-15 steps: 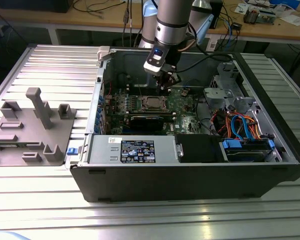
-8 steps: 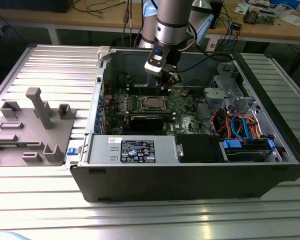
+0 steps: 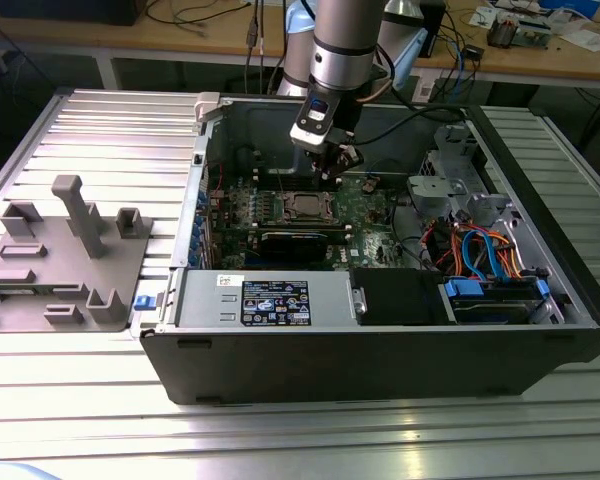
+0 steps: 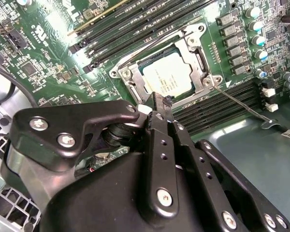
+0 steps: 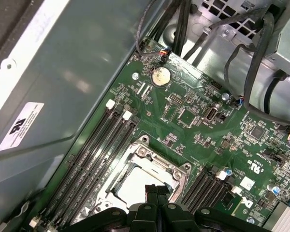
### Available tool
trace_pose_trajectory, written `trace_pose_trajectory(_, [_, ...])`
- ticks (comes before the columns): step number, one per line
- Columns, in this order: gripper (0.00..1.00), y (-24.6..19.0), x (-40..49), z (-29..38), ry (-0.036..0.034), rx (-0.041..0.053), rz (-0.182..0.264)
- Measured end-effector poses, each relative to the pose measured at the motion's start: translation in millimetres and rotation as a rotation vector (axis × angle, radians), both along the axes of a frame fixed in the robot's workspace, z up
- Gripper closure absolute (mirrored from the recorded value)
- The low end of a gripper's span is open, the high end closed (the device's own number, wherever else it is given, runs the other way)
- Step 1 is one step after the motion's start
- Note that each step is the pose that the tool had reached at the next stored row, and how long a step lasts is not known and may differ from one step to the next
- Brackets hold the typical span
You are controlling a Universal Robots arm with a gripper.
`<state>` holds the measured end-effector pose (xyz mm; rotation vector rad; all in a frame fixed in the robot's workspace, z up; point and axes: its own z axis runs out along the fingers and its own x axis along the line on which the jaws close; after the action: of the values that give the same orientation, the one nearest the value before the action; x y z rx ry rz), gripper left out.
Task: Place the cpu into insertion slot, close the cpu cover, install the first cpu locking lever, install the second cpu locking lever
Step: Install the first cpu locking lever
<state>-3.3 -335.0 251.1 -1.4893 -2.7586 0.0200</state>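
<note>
The black two-fingered gripper (image 4: 160, 99) has its jaws pressed together with nothing between them. Its tips are at the edge of the thin square silvery metal cpu cover (image 4: 199, 63) (I cannot tell whether they touch it). The cover lies flat. Through its window I see one small flat square cpu with a silvery-grey top (image 4: 166, 75), seated in the small square insertion slot with a silvery rim (image 4: 122, 72). One thin wire locking lever (image 4: 241, 105) angles away from a corner of the socket, its hooked end out over the grey case floor. The socket sits in the green circuit board (image 4: 53, 58), which also carries one round silver coin cell (image 5: 159, 76). The open black computer case (image 3: 380, 360) holds the board, one grey power supply box (image 3: 270, 300) and one black rectangular card (image 3: 295, 243). On the exterior view's left, one grey moulded fixture tray (image 3: 65, 270) rests on the ribbed metal table (image 3: 300, 440).
</note>
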Motion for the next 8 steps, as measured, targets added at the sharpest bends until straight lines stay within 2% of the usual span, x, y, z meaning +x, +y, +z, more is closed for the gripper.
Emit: trace_pose_trajectory(8, [0.89,0.0,0.0,0.0,0.0000,0.0000,0.024])
